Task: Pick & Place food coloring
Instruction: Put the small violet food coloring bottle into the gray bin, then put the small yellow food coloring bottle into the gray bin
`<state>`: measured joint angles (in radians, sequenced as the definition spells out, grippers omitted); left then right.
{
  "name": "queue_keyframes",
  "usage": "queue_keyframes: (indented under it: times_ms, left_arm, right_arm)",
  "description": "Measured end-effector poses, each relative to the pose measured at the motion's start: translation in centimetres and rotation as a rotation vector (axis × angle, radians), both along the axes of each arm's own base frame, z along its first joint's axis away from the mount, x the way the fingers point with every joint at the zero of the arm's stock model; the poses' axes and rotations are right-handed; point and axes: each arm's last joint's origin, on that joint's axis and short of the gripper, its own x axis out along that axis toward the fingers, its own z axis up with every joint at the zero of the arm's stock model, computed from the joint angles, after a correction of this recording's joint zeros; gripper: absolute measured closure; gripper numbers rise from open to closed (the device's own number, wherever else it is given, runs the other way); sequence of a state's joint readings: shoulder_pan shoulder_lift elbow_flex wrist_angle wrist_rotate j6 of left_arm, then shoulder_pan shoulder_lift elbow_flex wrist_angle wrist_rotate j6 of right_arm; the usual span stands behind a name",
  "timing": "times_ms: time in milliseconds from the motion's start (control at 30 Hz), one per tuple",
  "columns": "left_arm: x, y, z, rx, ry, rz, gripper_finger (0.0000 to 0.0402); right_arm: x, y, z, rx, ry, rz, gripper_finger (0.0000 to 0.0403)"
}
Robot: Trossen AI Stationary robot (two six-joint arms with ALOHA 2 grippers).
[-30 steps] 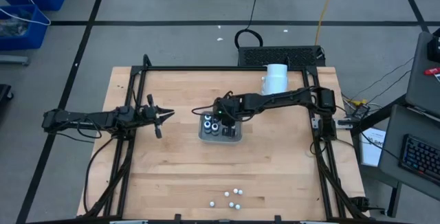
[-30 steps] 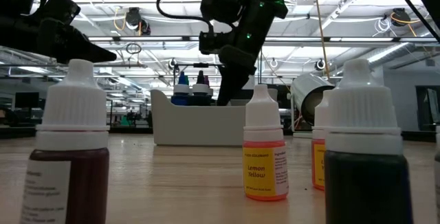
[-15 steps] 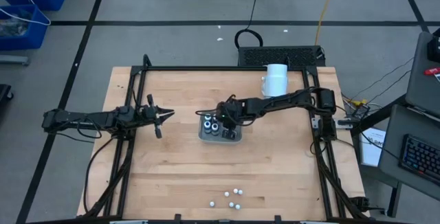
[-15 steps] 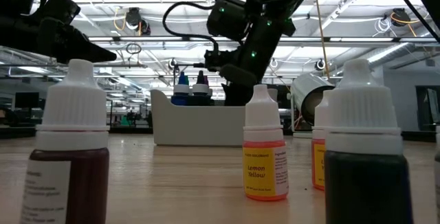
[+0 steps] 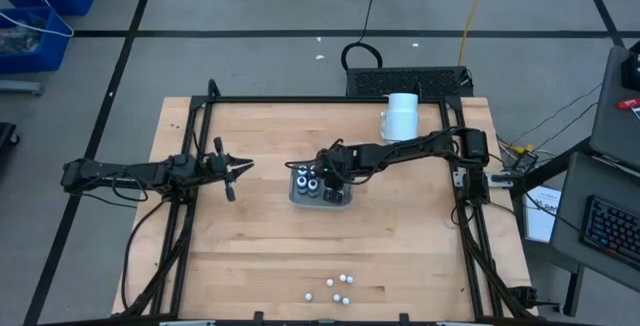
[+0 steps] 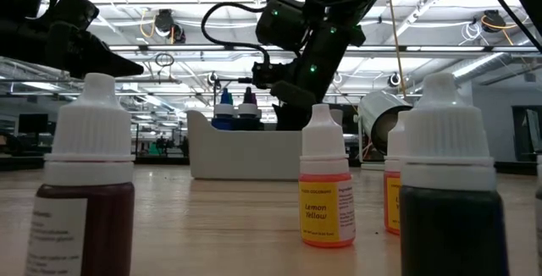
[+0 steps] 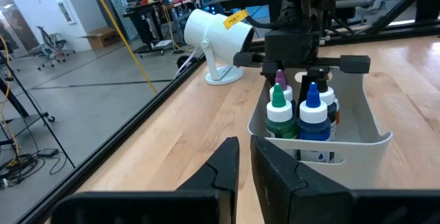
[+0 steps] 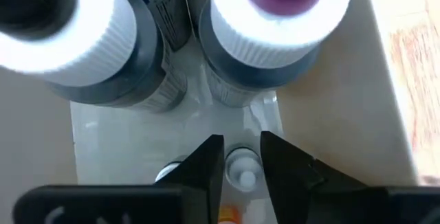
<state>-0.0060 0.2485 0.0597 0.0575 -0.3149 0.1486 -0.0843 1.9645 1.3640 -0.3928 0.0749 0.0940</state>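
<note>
I see my right gripper (image 8: 237,157) at centre frame, fingers part open around an upright small bottle (image 8: 242,169), cap up, inside the tray (image 5: 322,200).

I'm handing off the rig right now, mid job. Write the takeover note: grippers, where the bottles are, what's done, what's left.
Right gripper: down inside the tray, fingers part open around a small white-tipped bottle.
Left gripper: waiting over the table's left side, shut, holding nothing.
Done: several bottles stand in the tray.
Left: grip this bottle; several more bottles stand near the front edge, among them the Lemon Yellow.
</note>
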Motion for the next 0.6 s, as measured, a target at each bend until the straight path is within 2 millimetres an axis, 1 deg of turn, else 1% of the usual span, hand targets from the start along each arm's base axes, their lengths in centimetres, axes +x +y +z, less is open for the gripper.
queue_keyframes:
  times_ms: [67,233,333,400,500,567,600]
  left_arm:
    - [0.0,0.0,0.0,-0.001,-0.001,0.000,0.0355]
    - [0.0,0.0,0.1,-0.019,-0.016,0.002,0.0355]
    - [0.0,0.0,0.2,-0.020,-0.023,0.001,0.0355]
    - [0.0,0.0,0.2,-0.020,-0.023,0.001,0.0355]
    - [0.0,0.0,0.2,-0.022,-0.023,0.000,0.0355]
    - [0.0,0.0,0.2,-0.022,-0.023,0.000,0.0355]
    - [0.0,0.0,0.1,-0.022,-0.022,0.000,0.0355]
  right_arm:
    - [-0.2,0.0,0.4,-0.002,-0.005,-0.001,0.0299]
    - [-0.6,0.0,2.8,-0.011,-0.066,-0.002,0.0280]
    - [-1.3,0.1,4.9,-0.021,-0.106,0.009,0.0274]
    - [-2.2,0.3,6.6,-0.033,-0.121,0.035,0.0274]
    - [-3.9,1.9,9.2,-0.067,-0.125,0.082,0.0275]
    - [-4.8,4.0,10.8,-0.086,-0.152,0.121,0.0278]
    - [-5.3,5.1,11.3,-0.090,-0.156,0.141,0.0280]
